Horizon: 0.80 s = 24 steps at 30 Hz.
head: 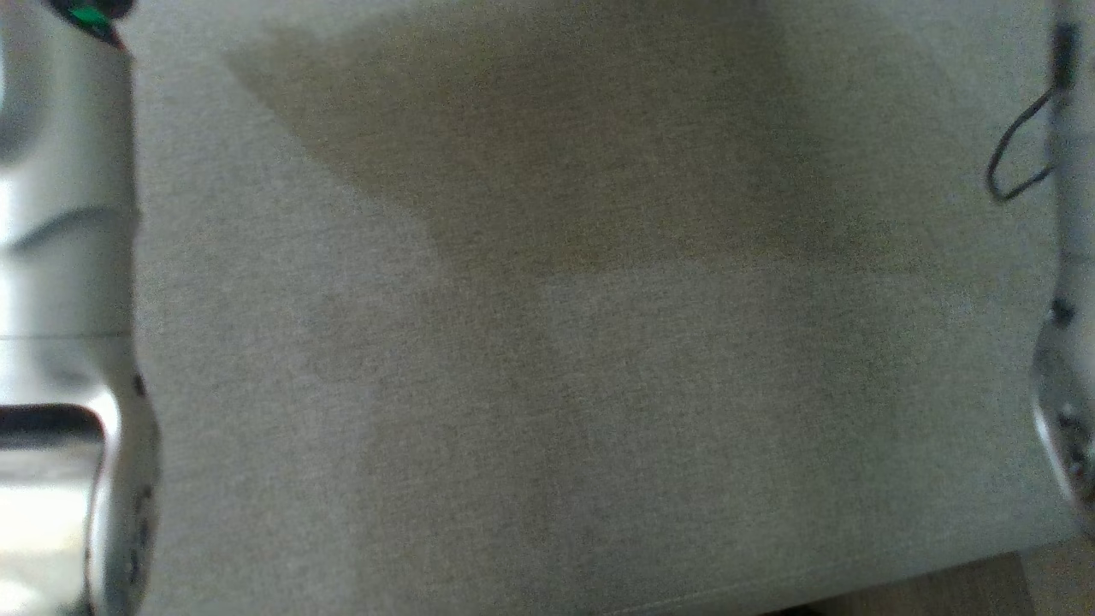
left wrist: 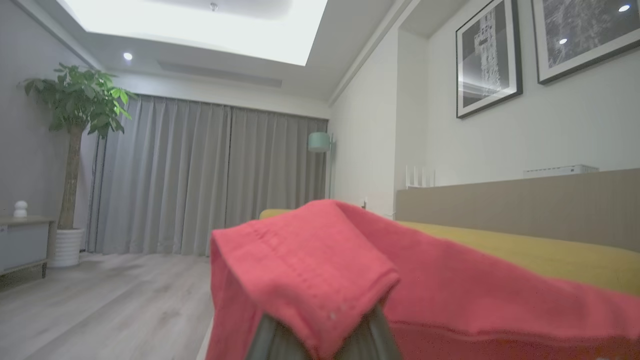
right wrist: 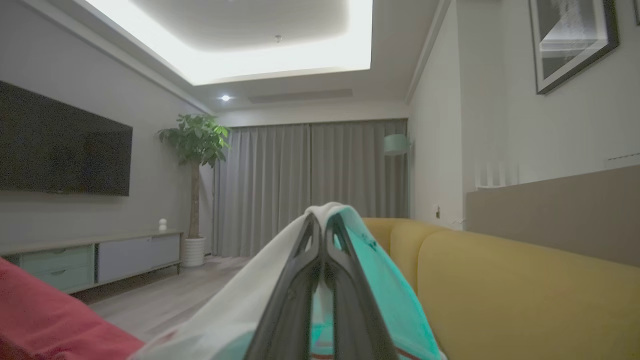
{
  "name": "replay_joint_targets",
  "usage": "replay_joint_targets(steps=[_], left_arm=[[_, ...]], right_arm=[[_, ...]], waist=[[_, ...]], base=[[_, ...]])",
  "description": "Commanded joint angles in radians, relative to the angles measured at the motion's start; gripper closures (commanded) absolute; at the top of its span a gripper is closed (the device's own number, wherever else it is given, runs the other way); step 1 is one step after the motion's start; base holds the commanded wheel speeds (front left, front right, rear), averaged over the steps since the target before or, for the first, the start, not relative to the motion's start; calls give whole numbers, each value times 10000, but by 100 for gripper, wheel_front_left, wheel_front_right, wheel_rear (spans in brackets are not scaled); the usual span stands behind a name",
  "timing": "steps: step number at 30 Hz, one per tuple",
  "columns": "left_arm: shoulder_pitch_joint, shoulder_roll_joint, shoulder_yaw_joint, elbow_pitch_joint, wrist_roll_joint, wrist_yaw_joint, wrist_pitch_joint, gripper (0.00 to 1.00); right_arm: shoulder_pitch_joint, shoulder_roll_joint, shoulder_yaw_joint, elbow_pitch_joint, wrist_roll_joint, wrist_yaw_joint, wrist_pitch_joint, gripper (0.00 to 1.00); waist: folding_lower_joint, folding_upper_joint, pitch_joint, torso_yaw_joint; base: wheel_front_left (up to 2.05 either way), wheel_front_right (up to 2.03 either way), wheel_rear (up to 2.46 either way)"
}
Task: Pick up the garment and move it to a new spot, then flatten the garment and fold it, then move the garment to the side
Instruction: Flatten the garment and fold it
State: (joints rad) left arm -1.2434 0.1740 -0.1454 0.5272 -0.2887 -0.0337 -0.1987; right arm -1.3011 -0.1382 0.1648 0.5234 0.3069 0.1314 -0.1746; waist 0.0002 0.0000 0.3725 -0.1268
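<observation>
The garment [left wrist: 450, 285] shows as red fabric with a stitched hem, draped over my left gripper [left wrist: 320, 325]. It covers the fingertips, and only the grey finger [left wrist: 265, 345] bases show beneath it. The jaws stand shut on the cloth. My right gripper [right wrist: 322, 225] is shut, its dark fingers pressed together on a white and teal part of the garment [right wrist: 240, 310], raised in the air. More red cloth [right wrist: 45, 320] hangs at that view's lower left. In the head view, my pale left forearm [head: 68, 257] and right forearm [head: 1065, 385] frame the edges.
A grey woven cushion surface [head: 556, 342] lies below the head camera, with wooden floor [head: 941, 590] past its near edge. A yellow sofa [right wrist: 500, 280] runs along the right wall. A television [right wrist: 60, 145], a low cabinet [right wrist: 100, 255] and a potted plant [left wrist: 75, 150] stand across the room.
</observation>
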Motion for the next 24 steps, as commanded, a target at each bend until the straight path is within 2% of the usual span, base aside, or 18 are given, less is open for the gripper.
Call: replay_joint_targets(steps=[1, 6, 10, 13, 17, 24], left_arm=[[118, 226, 178, 86, 57, 31, -219, 100], [1982, -129, 196, 506, -43, 9, -587, 100], [4293, -448, 430, -429, -140, 92, -623, 100], [6252, -652, 494, -1247, -77, 136, -626, 100], [8582, -862, 381, -1837, -61, 93, -628, 100], [11115, -945, 27, -2483, -4, 97, -629, 100]], right_arm=[[279, 145, 388, -34, 100, -7, -206, 100], [2320, -380, 1387, -151, 899, -7, -638, 100], [4463, -1184, 1714, -1009, 1400, -7, -760, 100], [6196, -1695, 1456, -1745, 1421, -7, -803, 100], [8718, -2009, 957, -2452, 1126, -7, -627, 100], [11802, -2297, 257, -3680, 879, -7, 1175, 100]], waist=[[-2, 0, 44, -75], [-2, 0, -84, -1], [-2, 0, -129, 183], [-2, 0, -294, 310], [-2, 0, -806, 507], [-2, 0, -1397, 609]], base=[[0, 0, 0], [0, 0, 0], [0, 0, 0], [0, 0, 0], [0, 0, 0], [0, 0, 0]])
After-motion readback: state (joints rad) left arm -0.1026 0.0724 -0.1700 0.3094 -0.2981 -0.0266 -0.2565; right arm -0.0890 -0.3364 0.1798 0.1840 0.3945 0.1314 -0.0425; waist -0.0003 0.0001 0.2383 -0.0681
